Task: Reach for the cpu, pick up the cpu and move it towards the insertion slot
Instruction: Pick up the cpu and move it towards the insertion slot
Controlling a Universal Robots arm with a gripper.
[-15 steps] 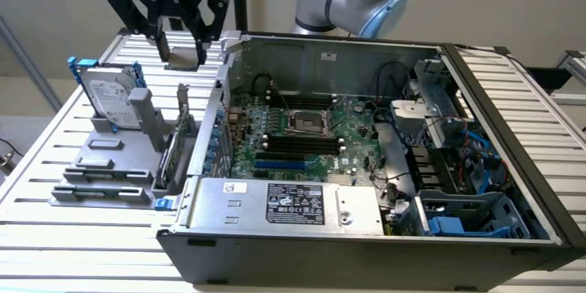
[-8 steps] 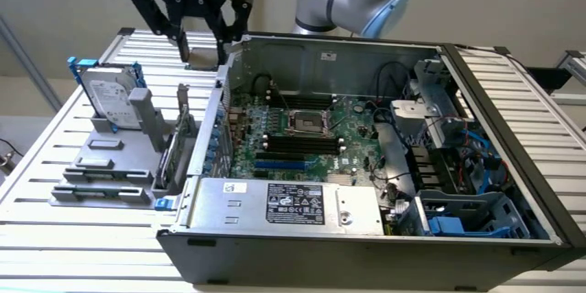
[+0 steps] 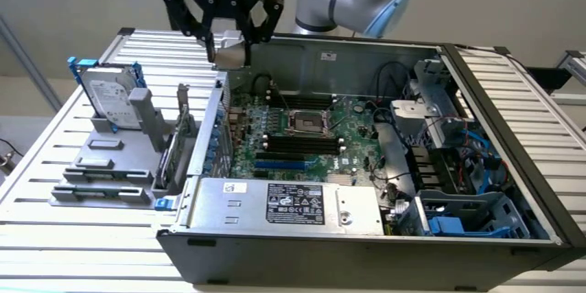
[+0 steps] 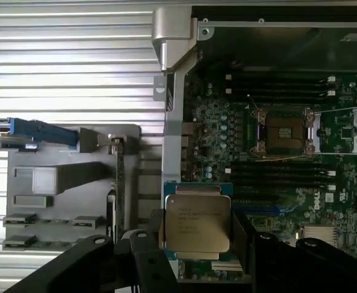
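Observation:
The cpu [image 4: 198, 223], a small square chip with a silver top face, sits between my gripper's [image 4: 198, 239] dark fingers [image 4: 155, 231], which are shut on its two sides. In the exterior view the gripper [image 3: 227, 51] hangs above the back corner of the open computer case on the exterior view's left, with the cpu [image 3: 232, 57] a pale patch at its tips. The insertion slot [image 3: 309, 123], a silver-framed square socket with a dark centre, lies on the green motherboard below and towards the exterior view's right of the gripper. In the wrist view the insertion slot [image 4: 286, 132] shows uncovered.
Black memory slots [image 3: 298, 145] flank the socket. A hard drive with blue rails [image 3: 112, 101] stands upright in a grey fixture [image 3: 103, 169] on the slatted table [image 3: 41, 149]. The power supply [image 3: 284, 204] fills the case front, with cables and drive bays [image 3: 458, 162] on the exterior view's right.

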